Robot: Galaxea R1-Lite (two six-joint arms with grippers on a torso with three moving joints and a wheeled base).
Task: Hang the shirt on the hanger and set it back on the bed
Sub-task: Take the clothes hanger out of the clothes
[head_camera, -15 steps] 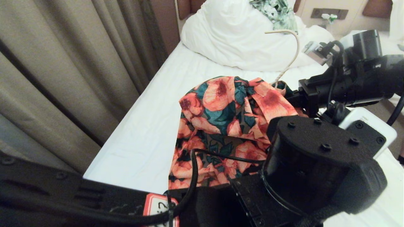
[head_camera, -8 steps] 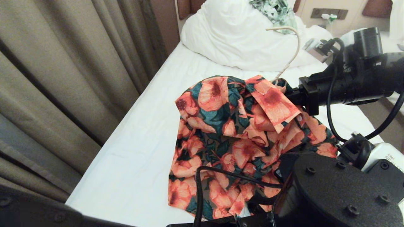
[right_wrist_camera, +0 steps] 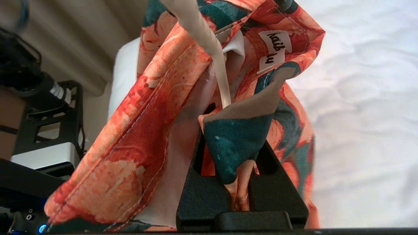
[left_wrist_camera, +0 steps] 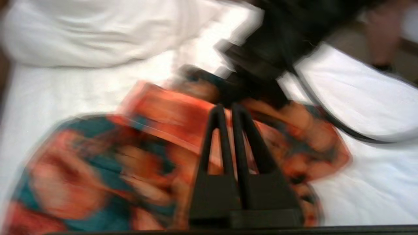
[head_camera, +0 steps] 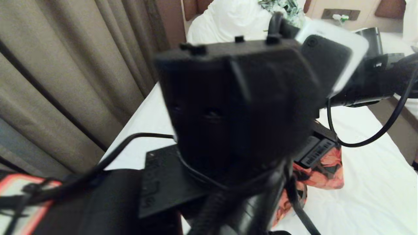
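Note:
The flowered shirt [right_wrist_camera: 156, 98] hangs bunched over the white bed [head_camera: 365, 169], and only its lower corner [head_camera: 323, 169] shows in the head view. My right gripper [right_wrist_camera: 230, 114] is shut on a fold of it by the collar, just below the white neck label [right_wrist_camera: 272, 49]. The cream hanger [right_wrist_camera: 199, 26] runs down to those fingertips; I cannot see whether its wire is pinched too. My left gripper [left_wrist_camera: 227, 107] hovers shut over the shirt [left_wrist_camera: 163, 111] with nothing visible between its fingers. The left wrist [head_camera: 238, 104] fills the middle of the head view.
Beige curtains [head_camera: 65, 81] hang along the bed's left side. A white duvet [head_camera: 228, 19] and a green leaf-print garment [head_camera: 287, 8] lie at the head end. The right arm [head_camera: 369, 81] reaches in from the right. A person's leg [left_wrist_camera: 380, 36] stands beyond the bed.
My left arm has swung up from the lower right of the head view into its middle, covering most of the shirt and the hanger's hook. The right arm has hardly moved.

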